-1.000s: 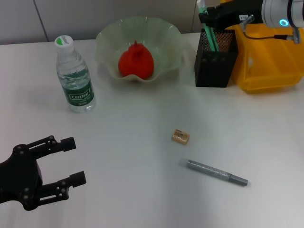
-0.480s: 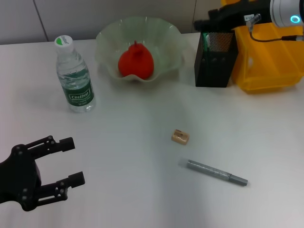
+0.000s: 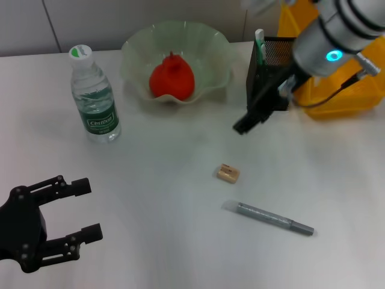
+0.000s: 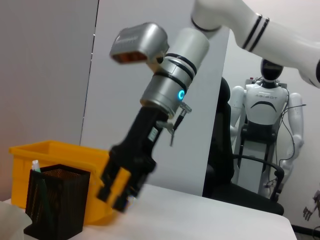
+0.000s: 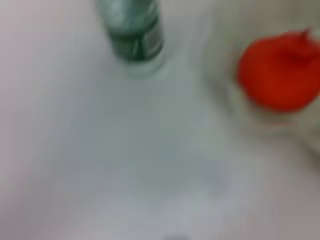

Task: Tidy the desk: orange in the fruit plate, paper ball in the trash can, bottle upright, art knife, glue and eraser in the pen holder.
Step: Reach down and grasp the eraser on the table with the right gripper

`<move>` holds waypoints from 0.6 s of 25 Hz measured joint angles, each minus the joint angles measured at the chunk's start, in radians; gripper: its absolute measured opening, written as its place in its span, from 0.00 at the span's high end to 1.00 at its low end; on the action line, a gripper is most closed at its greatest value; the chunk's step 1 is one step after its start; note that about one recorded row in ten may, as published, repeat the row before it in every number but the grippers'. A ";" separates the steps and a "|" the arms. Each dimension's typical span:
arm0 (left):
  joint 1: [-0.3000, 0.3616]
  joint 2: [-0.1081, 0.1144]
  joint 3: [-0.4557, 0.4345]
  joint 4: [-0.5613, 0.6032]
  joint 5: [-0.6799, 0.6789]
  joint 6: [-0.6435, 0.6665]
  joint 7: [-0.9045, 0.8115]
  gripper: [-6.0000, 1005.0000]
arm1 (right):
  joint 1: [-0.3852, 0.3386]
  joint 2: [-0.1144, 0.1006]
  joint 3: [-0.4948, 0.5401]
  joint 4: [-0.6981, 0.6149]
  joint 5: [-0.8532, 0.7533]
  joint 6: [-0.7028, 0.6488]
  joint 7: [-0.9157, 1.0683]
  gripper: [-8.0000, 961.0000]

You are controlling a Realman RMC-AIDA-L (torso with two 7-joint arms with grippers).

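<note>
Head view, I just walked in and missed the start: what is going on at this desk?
The robot is tidying. The orange lies in the fruit plate, the bottle stands upright, and a green-capped item sits in the pen holder. The right gripper hangs in front of the holder, above the table, carrying nothing visible. The eraser and the art knife lie loose on the table. The left gripper waits near the front edge, jaws open.
</note>
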 joint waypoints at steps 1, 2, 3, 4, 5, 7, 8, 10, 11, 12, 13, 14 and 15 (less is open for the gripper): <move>0.002 0.001 0.000 -0.001 0.000 0.000 0.000 0.23 | 0.048 0.007 -0.010 0.070 -0.035 -0.010 0.007 0.41; 0.003 0.001 0.000 -0.001 0.000 0.000 0.000 0.23 | 0.048 0.007 -0.010 0.070 -0.035 -0.010 0.007 0.40; 0.004 0.001 0.000 -0.001 0.001 0.000 0.001 0.23 | 0.076 0.012 -0.022 0.127 -0.049 0.008 0.008 0.40; 0.005 0.001 0.000 -0.001 0.001 0.000 0.003 0.23 | 0.076 0.012 -0.022 0.127 -0.049 0.008 0.008 0.40; 0.006 0.000 0.000 -0.001 0.001 0.000 0.005 0.23 | 0.086 0.014 -0.030 0.156 -0.052 0.020 0.009 0.40; 0.008 -0.002 -0.001 -0.001 0.001 0.000 0.011 0.23 | 0.104 0.018 -0.053 0.213 -0.051 0.060 0.009 0.40; 0.009 -0.003 -0.001 -0.001 0.001 -0.001 0.013 0.23 | 0.121 0.021 -0.082 0.268 -0.046 0.099 0.015 0.39; 0.009 -0.004 0.001 -0.001 0.001 -0.003 0.013 0.23 | 0.140 0.023 -0.116 0.323 -0.034 0.130 0.025 0.39; 0.009 -0.004 0.002 -0.001 0.001 -0.004 0.014 0.23 | 0.140 0.023 -0.116 0.323 -0.034 0.130 0.025 0.39; 0.009 -0.005 0.002 -0.001 0.001 -0.004 0.014 0.23 | 0.148 0.024 -0.137 0.347 -0.024 0.143 0.029 0.39; 0.009 -0.005 0.002 -0.001 0.001 -0.004 0.014 0.23 | 0.154 0.025 -0.159 0.365 -0.012 0.155 0.035 0.38; 0.009 -0.005 0.002 -0.001 0.001 -0.004 0.014 0.23 | 0.158 0.027 -0.188 0.377 0.001 0.167 0.043 0.38; 0.008 -0.005 0.001 -0.001 0.001 -0.004 0.014 0.23 | 0.159 0.027 -0.209 0.381 0.009 0.175 0.052 0.38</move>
